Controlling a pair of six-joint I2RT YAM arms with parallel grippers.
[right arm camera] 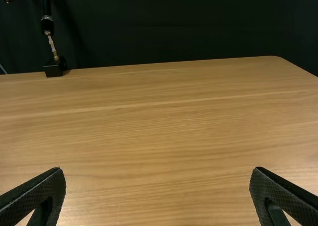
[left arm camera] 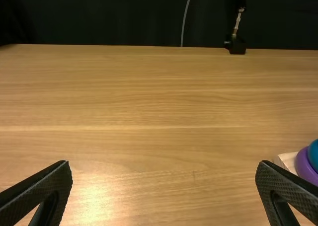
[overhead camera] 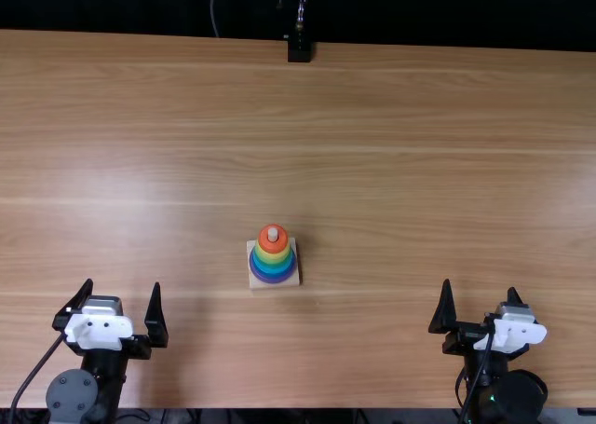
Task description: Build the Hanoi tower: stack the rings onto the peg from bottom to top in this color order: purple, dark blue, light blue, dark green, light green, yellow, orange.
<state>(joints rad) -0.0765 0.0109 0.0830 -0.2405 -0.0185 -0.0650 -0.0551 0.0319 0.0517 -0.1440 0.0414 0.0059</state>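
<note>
Near the table's middle, rings are stacked on the peg [overhead camera: 273, 232] of a square wooden base [overhead camera: 286, 282]. From the top they run orange ring [overhead camera: 272, 245], yellow ring [overhead camera: 273, 257], green, blue shades, then purple ring [overhead camera: 272, 279]; individual green rings I cannot tell apart. To the left of the stack, my left gripper [overhead camera: 122, 286] is open and holds nothing; my right gripper [overhead camera: 480, 287] is open, well to its right. In the left wrist view the purple ring [left arm camera: 303, 165] and base [left arm camera: 285, 159] lie beyond one finger of my left gripper [left arm camera: 164, 162]. Bare wood lies between the fingers of my right gripper [right arm camera: 157, 169].
A black stand [overhead camera: 299, 49] with a thin metal stem is at the table's far edge. Dark cloth hangs behind the wooden table [overhead camera: 419, 144].
</note>
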